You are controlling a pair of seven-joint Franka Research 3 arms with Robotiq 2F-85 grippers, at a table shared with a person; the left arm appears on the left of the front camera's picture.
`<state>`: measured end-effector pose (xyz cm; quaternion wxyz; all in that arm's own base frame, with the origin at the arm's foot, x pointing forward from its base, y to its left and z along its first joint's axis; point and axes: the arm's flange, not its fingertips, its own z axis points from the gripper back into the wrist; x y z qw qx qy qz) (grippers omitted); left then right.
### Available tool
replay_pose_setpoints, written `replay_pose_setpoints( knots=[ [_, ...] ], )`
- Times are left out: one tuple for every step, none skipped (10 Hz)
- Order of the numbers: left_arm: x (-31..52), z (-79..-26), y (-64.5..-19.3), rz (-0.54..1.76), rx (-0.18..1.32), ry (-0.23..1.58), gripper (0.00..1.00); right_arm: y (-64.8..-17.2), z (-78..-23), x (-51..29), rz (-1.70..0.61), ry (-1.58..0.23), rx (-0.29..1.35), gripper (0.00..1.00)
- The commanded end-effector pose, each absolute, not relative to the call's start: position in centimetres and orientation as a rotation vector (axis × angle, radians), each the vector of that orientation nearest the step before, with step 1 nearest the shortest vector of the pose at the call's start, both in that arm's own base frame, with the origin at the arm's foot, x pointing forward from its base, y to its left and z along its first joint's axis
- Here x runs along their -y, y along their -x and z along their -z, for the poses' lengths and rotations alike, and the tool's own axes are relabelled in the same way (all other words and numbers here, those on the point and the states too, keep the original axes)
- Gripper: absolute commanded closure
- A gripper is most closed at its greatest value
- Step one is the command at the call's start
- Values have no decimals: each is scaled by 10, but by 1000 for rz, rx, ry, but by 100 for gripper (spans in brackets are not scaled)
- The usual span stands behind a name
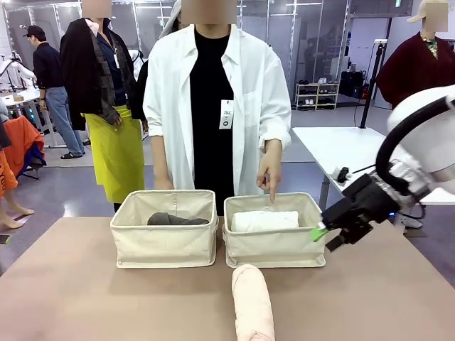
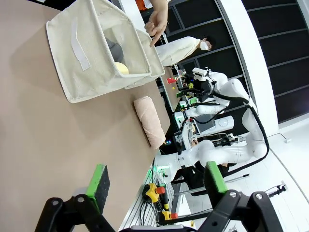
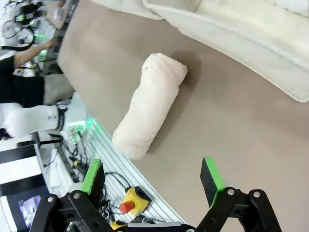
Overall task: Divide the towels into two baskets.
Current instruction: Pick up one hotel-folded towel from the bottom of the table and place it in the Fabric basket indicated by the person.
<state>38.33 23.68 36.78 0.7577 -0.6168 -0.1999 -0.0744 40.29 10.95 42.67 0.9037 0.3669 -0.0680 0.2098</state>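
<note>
One towel is lying loose on the table: the pink towel, just in front of the right basket, long axis running toward the robot. The grey towel is sitting in the left basket, the white towel in the right one. A yellow towel is peeking out of the near basket in the left wrist view, presumably beside the grey one.

The right gripper is hovering wide open and empty beside the right basket's outer corner, with the pink towel below and off to its inner side. The left gripper is open too, holding nothing, well back from the baskets.

The person's hand is pointing a finger down into the right basket, so that is probably the drop target.

For the pick, judging from this:
- bring the right gripper over the roll's middle, fingers straddling it across the short way
- go low enough to pinch the whole roll, not just the outer layer, or it may unroll on lift
- lift clear of the basket rim before moving over
- release beside the white towel, once the pointing hand is clear

Writing: a white badge is hanging on the person's shirt, print too small to read. No brands legible elsewhere.
</note>
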Motion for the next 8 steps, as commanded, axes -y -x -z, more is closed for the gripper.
replay_pose_setpoints(
  knots=[
    [-237, -372, -380, 174, 441, 1337, 0, -399, -412, -153, -329, -659, 125, 0],
    [-237, -372, -380, 174, 441, 1337, 0, -399, -407, -169, -318, -622, 128, 0],
    [-237, -372, -380, 174, 441, 1337, 0, -401, -402, -183, -316, -588, 134, 0],
    [-237, -372, -380, 174, 441, 1337, 0, -404, -398, -196, -301, -575, 144, 0],
    [-237, -372, -380, 174, 441, 1337, 0, -406, -391, -209, -297, -547, 132, 0],
    [-237, -372, -380, 174, 441, 1337, 0, -409, -382, -221, -315, -536, 110, 0],
    [-237, -372, -380, 174, 441, 1337, 0, -411, -374, -230, -312, -525, 103, 0],
    [-237, -372, -380, 174, 441, 1337, 0, -412, -367, -239, -312, -502, 109, 0]
  ],
)
